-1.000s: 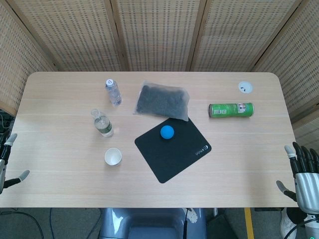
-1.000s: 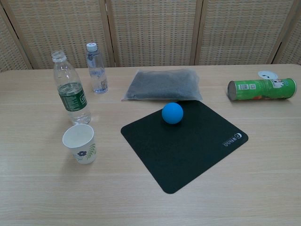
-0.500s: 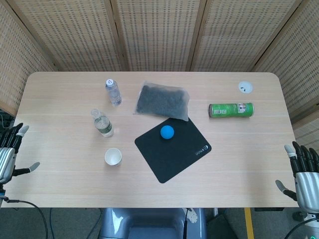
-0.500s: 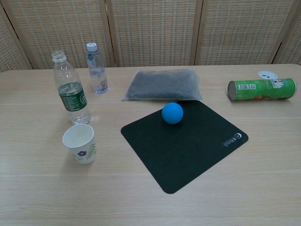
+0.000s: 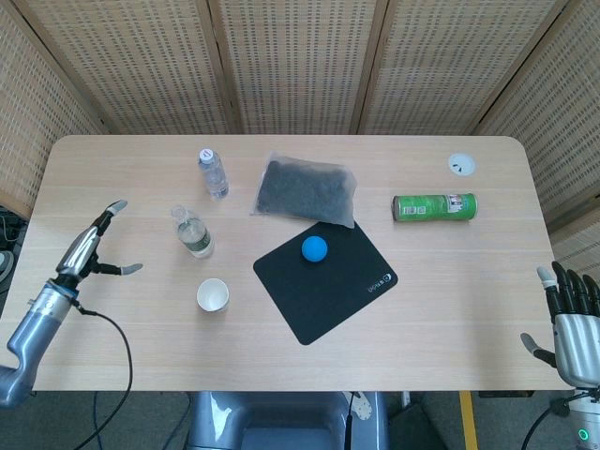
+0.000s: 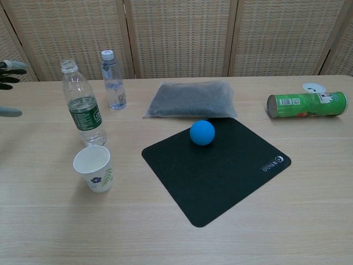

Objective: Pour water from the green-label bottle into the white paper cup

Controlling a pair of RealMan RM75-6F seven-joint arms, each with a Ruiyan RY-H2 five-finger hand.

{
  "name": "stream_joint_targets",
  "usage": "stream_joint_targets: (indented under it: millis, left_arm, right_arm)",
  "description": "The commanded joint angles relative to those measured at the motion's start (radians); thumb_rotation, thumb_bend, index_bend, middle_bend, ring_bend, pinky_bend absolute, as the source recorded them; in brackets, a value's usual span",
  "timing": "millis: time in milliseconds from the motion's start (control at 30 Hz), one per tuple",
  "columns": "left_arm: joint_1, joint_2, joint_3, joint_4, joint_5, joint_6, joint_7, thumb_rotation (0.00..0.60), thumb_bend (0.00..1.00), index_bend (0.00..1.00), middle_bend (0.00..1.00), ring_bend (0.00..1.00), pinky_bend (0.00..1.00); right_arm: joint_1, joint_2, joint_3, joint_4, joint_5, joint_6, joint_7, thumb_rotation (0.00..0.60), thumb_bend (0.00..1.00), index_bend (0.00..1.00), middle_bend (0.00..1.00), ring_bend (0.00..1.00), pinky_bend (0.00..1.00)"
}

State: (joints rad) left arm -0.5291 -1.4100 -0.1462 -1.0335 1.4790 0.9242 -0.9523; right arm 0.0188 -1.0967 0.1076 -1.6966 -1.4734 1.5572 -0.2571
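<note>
The green-label bottle (image 5: 192, 233) (image 6: 84, 105) stands upright and uncapped on the table's left part. The white paper cup (image 5: 213, 295) (image 6: 94, 168) stands just in front of it, empty side up. My left hand (image 5: 90, 247) hovers over the table to the left of the bottle, fingers spread, holding nothing; in the chest view only its fingertips (image 6: 10, 66) show at the left edge. My right hand (image 5: 573, 321) hangs off the table's front right corner, fingers apart and empty.
A small capped bottle (image 5: 213, 172) stands behind the green-label one. A dark bag (image 5: 307, 190), a black mat (image 5: 324, 279) with a blue ball (image 5: 314, 248), a lying green can (image 5: 434, 207) and a white lid (image 5: 460, 164) fill the middle and right.
My left hand has come down from beside the table's left edge and now reaches in over the tabletop toward the bottle. The right hand has barely moved.
</note>
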Motion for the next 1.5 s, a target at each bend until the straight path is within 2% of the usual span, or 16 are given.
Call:
stream_joint_targets:
  millis: [33, 233, 333, 733, 800, 833, 867, 967, 1033, 1233, 1333, 1500]
  left_arm:
    - [-0.094, -0.099, -0.007, 0.107, 0.003, -0.098, -0.194, 0.6, 0.03, 0.0, 0.0, 0.0, 0.0]
    - [-0.15, -0.181, 0.012, 0.222, 0.033, -0.116, -0.321, 0.6, 0.01, 0.0, 0.0, 0.0, 0.0]
    - [-0.178, -0.221, 0.005, 0.269, 0.022, -0.132, -0.365, 0.6, 0.0, 0.0, 0.0, 0.0, 0.0]
    - [-0.266, -0.333, 0.013, 0.393, 0.01, -0.193, -0.425, 0.6, 0.01, 0.0, 0.0, 0.0, 0.0]
    - [-0.268, -0.353, 0.004, 0.416, -0.006, -0.195, -0.438, 0.6, 0.04, 0.0, 0.0, 0.0, 0.0]
    - [-0.269, -0.363, 0.001, 0.431, -0.014, -0.198, -0.448, 0.6, 0.09, 0.01, 0.01, 0.0, 0.01]
    - [-0.27, -0.367, 0.001, 0.437, -0.015, -0.198, -0.451, 0.6, 0.13, 0.03, 0.02, 0.01, 0.03]
    - [-0.272, -0.38, 0.011, 0.459, -0.011, -0.203, -0.48, 0.6, 0.33, 0.21, 0.14, 0.09, 0.21]
    - [-0.275, -0.391, 0.016, 0.476, -0.009, -0.205, -0.513, 0.6, 0.42, 0.33, 0.21, 0.15, 0.26]
    - [-0.287, -0.431, 0.009, 0.532, -0.02, -0.202, -0.564, 0.6, 0.47, 0.52, 0.36, 0.23, 0.27]
    - [-0.286, -0.441, 0.007, 0.548, -0.025, -0.196, -0.567, 0.6, 0.49, 0.57, 0.4, 0.25, 0.27]
    - [-0.276, -0.434, 0.009, 0.552, -0.023, -0.159, -0.585, 0.6, 0.5, 0.59, 0.42, 0.27, 0.28]
  right_arm:
    - [0.006, -0.005, 0.007, 0.007, 0.015, -0.009, -0.005, 0.6, 0.0, 0.0, 0.0, 0.0, 0.0]
    - [0.016, -0.011, 0.015, 0.018, 0.043, -0.027, -0.009, 0.6, 0.0, 0.0, 0.0, 0.0, 0.0]
    - [0.025, -0.014, 0.021, 0.023, 0.061, -0.043, -0.014, 0.6, 0.0, 0.0, 0.0, 0.0, 0.0]
    - [0.042, -0.023, 0.03, 0.037, 0.103, -0.069, -0.027, 0.6, 0.0, 0.0, 0.0, 0.0, 0.0]
    - [0.043, -0.024, 0.031, 0.041, 0.11, -0.071, -0.024, 0.6, 0.0, 0.0, 0.0, 0.0, 0.0]
    - [0.044, -0.025, 0.032, 0.044, 0.113, -0.073, -0.022, 0.6, 0.0, 0.0, 0.0, 0.0, 0.0]
    - [0.045, -0.025, 0.032, 0.045, 0.114, -0.073, -0.022, 0.6, 0.0, 0.0, 0.0, 0.0, 0.0]
    - [0.047, -0.026, 0.033, 0.05, 0.119, -0.078, -0.019, 0.6, 0.0, 0.0, 0.0, 0.0, 0.0]
    - [0.05, -0.027, 0.032, 0.052, 0.122, -0.082, -0.017, 0.6, 0.0, 0.0, 0.0, 0.0, 0.0]
    - [0.053, -0.028, 0.03, 0.054, 0.12, -0.082, -0.014, 0.6, 0.0, 0.0, 0.0, 0.0, 0.0]
    - [0.053, -0.027, 0.029, 0.055, 0.121, -0.082, -0.013, 0.6, 0.0, 0.0, 0.0, 0.0, 0.0]
    - [0.052, -0.025, 0.027, 0.054, 0.12, -0.078, -0.006, 0.6, 0.0, 0.0, 0.0, 0.0, 0.0]
